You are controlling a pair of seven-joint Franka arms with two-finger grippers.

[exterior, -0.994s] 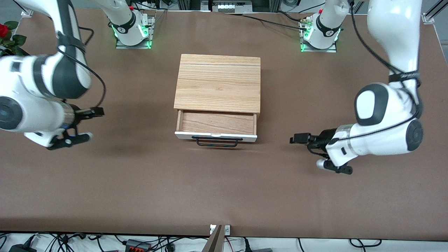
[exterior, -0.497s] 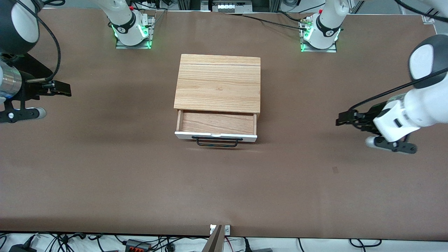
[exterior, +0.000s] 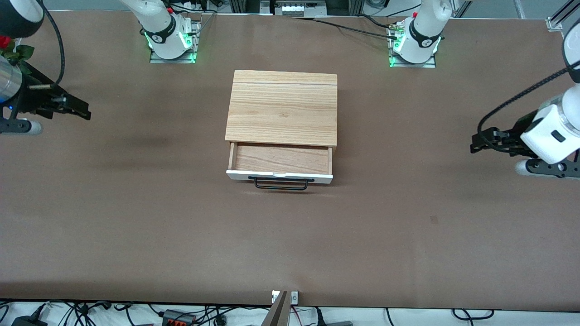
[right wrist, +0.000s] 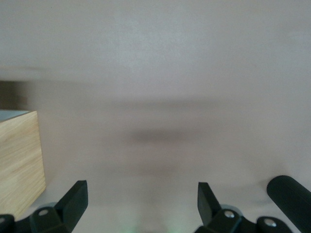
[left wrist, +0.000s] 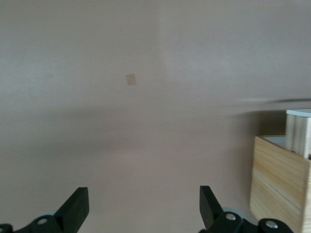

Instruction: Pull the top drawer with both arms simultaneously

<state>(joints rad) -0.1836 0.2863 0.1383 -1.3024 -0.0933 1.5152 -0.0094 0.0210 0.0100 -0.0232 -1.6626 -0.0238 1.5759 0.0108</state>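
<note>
A brown table is seen from a high camera facing two white robot arms, whose green-lit bases are set along its upper edge. At the middle of the table a low cabinet with a light wood-grain top is placed, and the top drawer is shown partly pulled out toward the camera, its wood-grain floor exposed, its white front panel facing the camera and its thin black wire handle untouched. The right gripper is held over bare table at the right arm's end, well apart from the cabinet; its fingers are spread wide in the right wrist view and nothing is held between them. The left gripper is held over bare table at the left arm's end, equally far from the drawer, and its jaws are likewise seen wide open and empty in the left wrist view. The pull appears to be done already. If more travel were wanted, the drawer could be skewed and jammed by an uneven two-sided pull, or the light cabinet could be dragged along the table. The narrow wire handle could also be missed by widely spread fingers.
</note>
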